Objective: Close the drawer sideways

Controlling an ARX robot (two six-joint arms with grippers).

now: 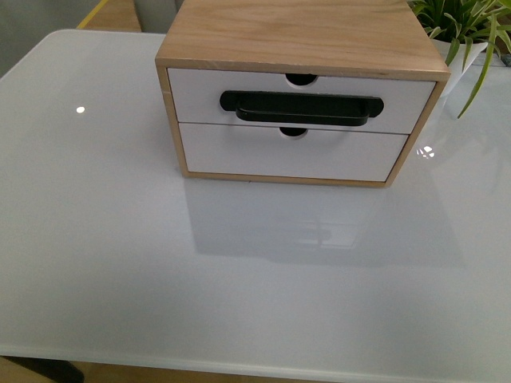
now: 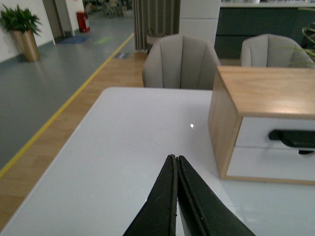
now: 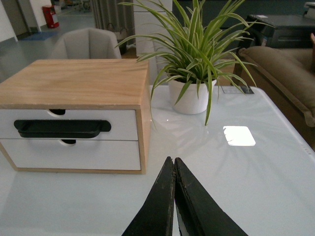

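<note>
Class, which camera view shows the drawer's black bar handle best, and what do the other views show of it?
The front view: the black bar handle appears whole and nearly head-on. The right wrist view also shows it whole, but at a slant. The left wrist view catches only one end, cut off by the picture's edge.

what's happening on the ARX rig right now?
Nothing is being handled at this moment. The small light-wood cabinet sits on the glossy white table. Its upper white-fronted drawer with the long black bar handle looks flush with the frame, as does the plain white lower drawer front. The left end effector and right end effector are both shut on nothing, clear of the cabinet. A potted spider plant stands beside the cabinet.
</note>
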